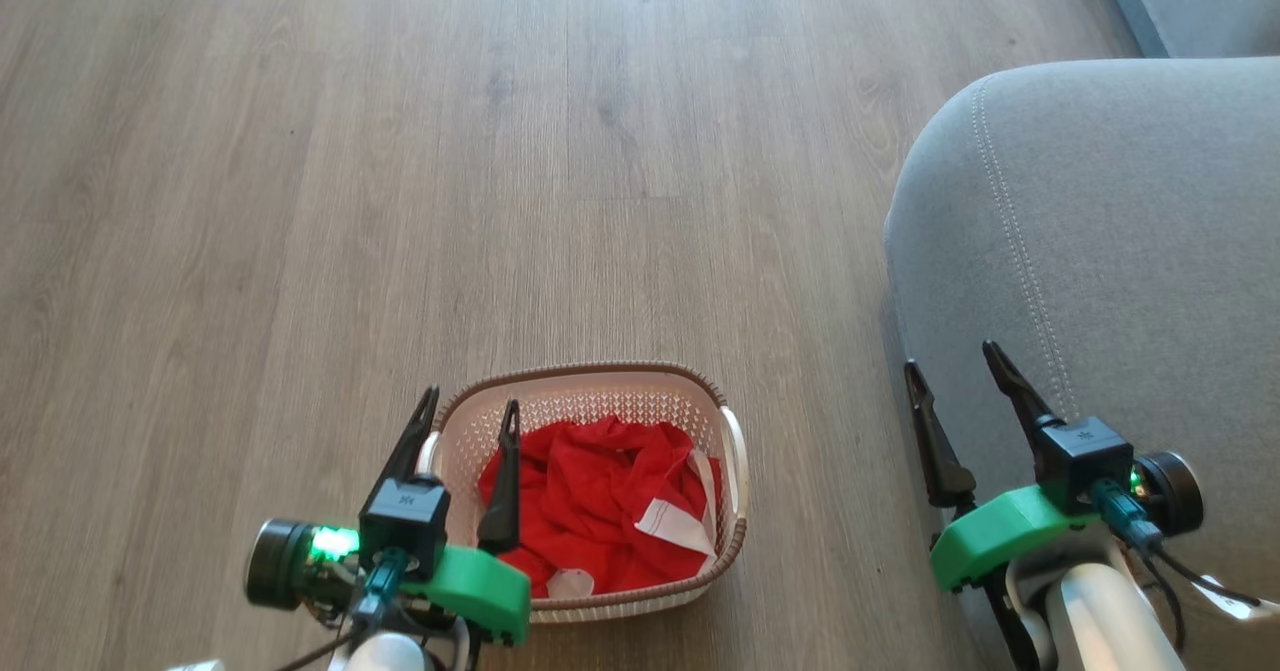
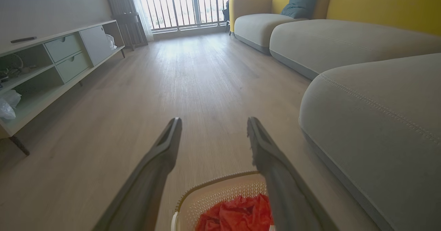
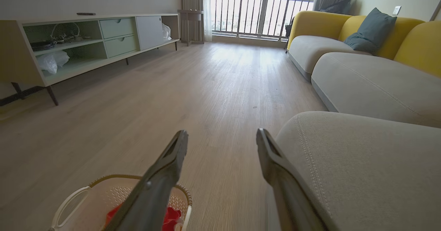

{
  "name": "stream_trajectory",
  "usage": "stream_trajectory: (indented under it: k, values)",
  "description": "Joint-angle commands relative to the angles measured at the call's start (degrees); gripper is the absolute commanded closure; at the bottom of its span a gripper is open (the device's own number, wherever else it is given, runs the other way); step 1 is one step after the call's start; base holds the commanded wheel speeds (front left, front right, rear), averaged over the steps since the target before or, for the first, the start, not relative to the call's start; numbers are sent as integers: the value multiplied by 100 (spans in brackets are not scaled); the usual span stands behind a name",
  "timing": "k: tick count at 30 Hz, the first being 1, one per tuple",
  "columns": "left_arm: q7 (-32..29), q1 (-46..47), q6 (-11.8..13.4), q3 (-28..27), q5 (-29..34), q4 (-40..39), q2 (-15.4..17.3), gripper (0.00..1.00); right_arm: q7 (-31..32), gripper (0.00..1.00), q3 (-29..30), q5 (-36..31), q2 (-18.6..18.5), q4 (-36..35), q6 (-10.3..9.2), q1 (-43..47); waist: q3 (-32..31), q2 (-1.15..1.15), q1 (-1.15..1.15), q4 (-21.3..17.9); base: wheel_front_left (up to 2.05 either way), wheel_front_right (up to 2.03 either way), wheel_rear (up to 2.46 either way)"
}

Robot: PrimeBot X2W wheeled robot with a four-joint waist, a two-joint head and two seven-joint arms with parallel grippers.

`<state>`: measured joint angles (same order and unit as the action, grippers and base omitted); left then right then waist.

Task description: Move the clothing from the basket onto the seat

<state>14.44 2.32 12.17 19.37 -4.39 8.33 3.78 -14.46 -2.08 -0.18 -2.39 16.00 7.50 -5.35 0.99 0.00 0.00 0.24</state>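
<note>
clothing (image 1: 590, 501): bright red, bits of white trim
basket (image 1: 640, 401): cream, brown braided rim
seat (image 1: 1130, 201): grey, pale stitching

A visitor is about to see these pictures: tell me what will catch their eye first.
The bright red clothing grabs the eye first, crumpled in the cream basket on the wooden floor, low in the head view's middle. Next comes the big grey seat on the right, with its pale stitched seam. The open left gripper hangs by the basket's left rim, the open right gripper by the seat's edge.
</note>
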Motion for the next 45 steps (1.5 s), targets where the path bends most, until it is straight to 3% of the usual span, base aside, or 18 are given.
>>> stream_trajectory:
  k: [1, 9, 28, 32, 45]
  values:
    - [56, 152, -40, -239, 1, -142, -34, 0, -53, 0, -123, 31, -49, -138, -1, -295, 6, 0, 0, 0, 0, 0, 0]
    - [56, 164, -183, -390, 39, 22, -80, 0, -54, 0, -122, 40, -49, -21, -1, -335, 12, 0, 0, -1, 0, 0, 0]
    - [56, 223, -240, -370, -49, 50, -90, 0, -54, 0, -68, 49, -49, -63, -1, -410, 211, 0, 0, -21, 0, 0, 0]
    - [56, 302, -286, -328, -91, 157, -90, 0, -54, 0, -19, -7, -49, -28, -1, -474, 497, 0, 0, -65, 0, 0, 0]
    - [56, 1376, -693, -199, 324, 663, -44, 0, -54, 0, 203, 65, -49, -144, -1, -973, 2417, 0, 0, -605, 0, 0, 0]
